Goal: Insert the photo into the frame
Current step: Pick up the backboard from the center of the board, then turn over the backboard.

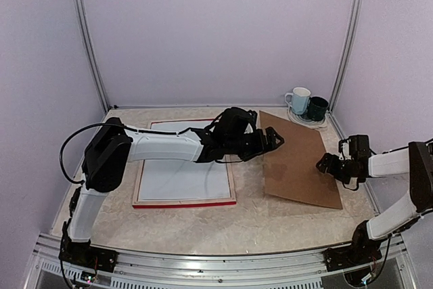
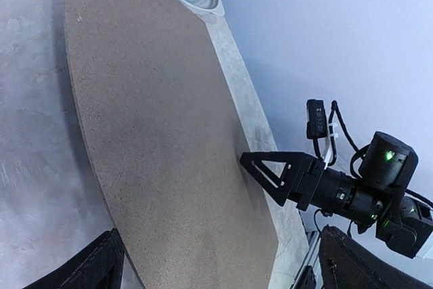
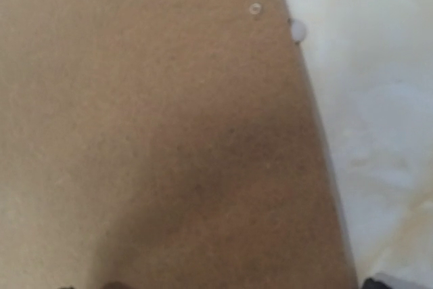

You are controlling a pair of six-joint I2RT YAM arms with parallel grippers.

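Board (image 1: 298, 164): thin brown rectangle with a matte, fine-grained face like pressed fibre, skewed and tilted, its left side raised off the pale mottled table (image 1: 250, 225).
Frame (image 1: 184, 203): large thin rectangle just left of the board, flat on the table, with a red near edge and pale wood on the upward face.
Photo (image 1: 179, 179): smooth white sheet, white side up, lying inside the frame's border left of the board, partly hidden by the arm above it.
Left arm: stretched low across the frame toward the board, wrist level.
Left gripper (image 1: 274, 141): at the board's left edge, jaws spread wide with nothing between them; in the wrist view the dark fingertips (image 2: 95, 265) sit far apart with the board beyond them.
Right arm: bent in from the right side of the board, forearm nearly level.
Right gripper (image 1: 328, 165): at the board's right edge, jaws wide apart, no hold on anything visible.
White mug (image 1: 298, 99): glossy and upright, beyond the board's far right corner; contents cannot be told.
Dark green mug (image 1: 316, 107): touching the white mug; contents cannot be told.
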